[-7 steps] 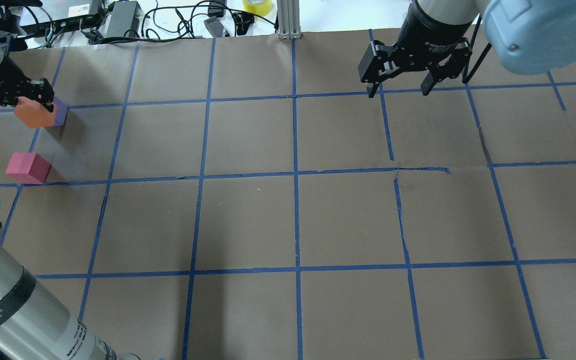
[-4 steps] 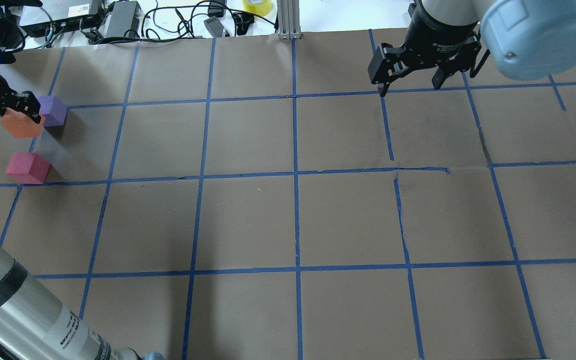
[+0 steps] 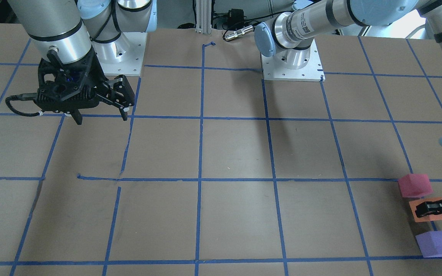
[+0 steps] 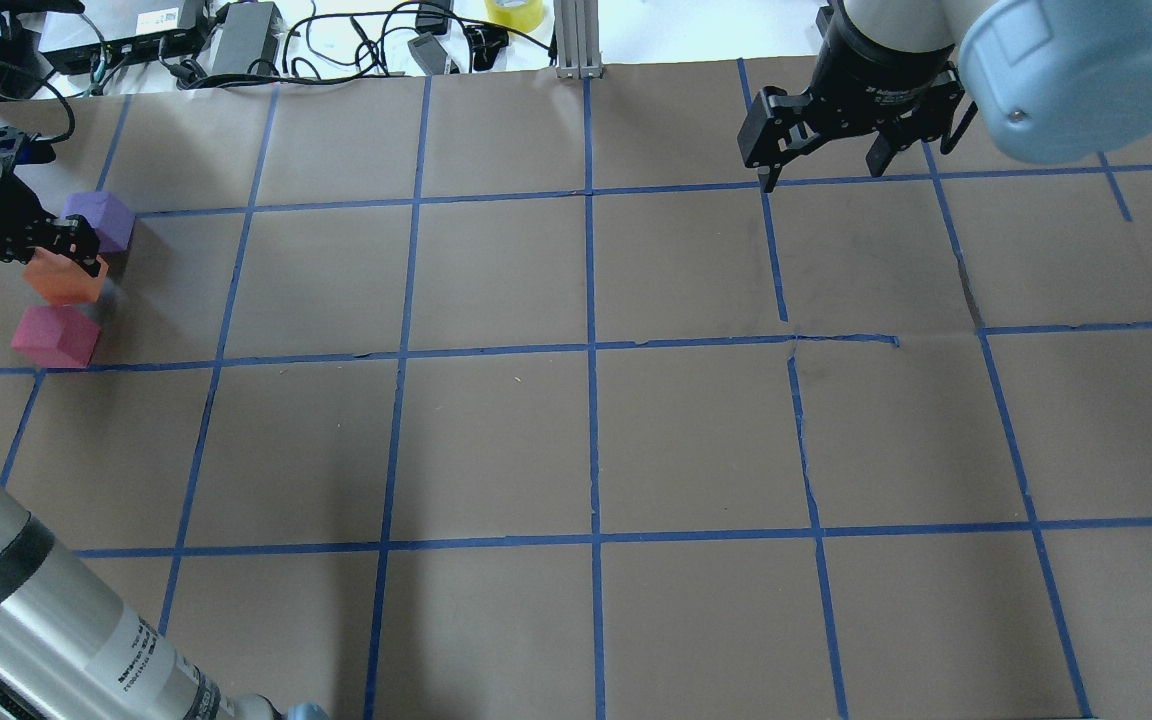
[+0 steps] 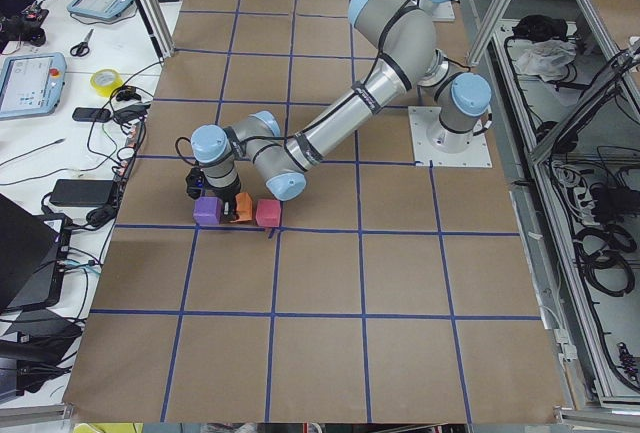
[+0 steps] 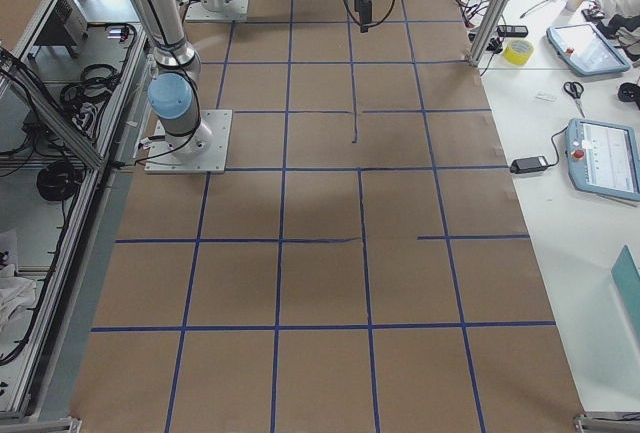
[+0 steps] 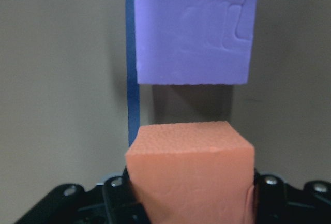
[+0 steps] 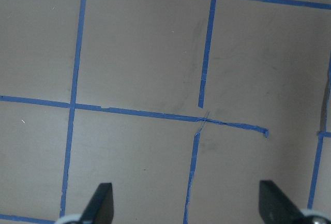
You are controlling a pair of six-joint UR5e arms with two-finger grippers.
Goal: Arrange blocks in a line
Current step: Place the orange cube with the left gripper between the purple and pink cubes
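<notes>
Three foam blocks lie in a row at the table's far left. The purple block (image 4: 101, 218) is farthest, the orange block (image 4: 68, 283) is in the middle, and the crimson-pink block (image 4: 56, 336) is nearest. They also show in the front view: pink block (image 3: 415, 184), orange block (image 3: 429, 216), purple block (image 3: 436, 243). My left gripper (image 4: 58, 262) is shut on the orange block (image 7: 189, 162), with the purple block (image 7: 194, 27) a small gap ahead. I cannot tell whether the orange block rests on the paper. My right gripper (image 4: 822, 168) is open and empty, high over the far right; it also shows in the right wrist view (image 8: 187, 206).
Brown paper with a blue tape grid (image 4: 591, 345) covers the table. Cables, power boxes and a yellow tape roll (image 4: 514, 12) lie beyond the far edge. An aluminium post (image 4: 576, 40) stands at the far middle. The left arm's forearm (image 4: 26, 620) fills the near left corner.
My left gripper has carried the orange block from above the purple block nearer and down, into the gap between purple and pink. The right gripper moved slightly farther away, then held still.
</notes>
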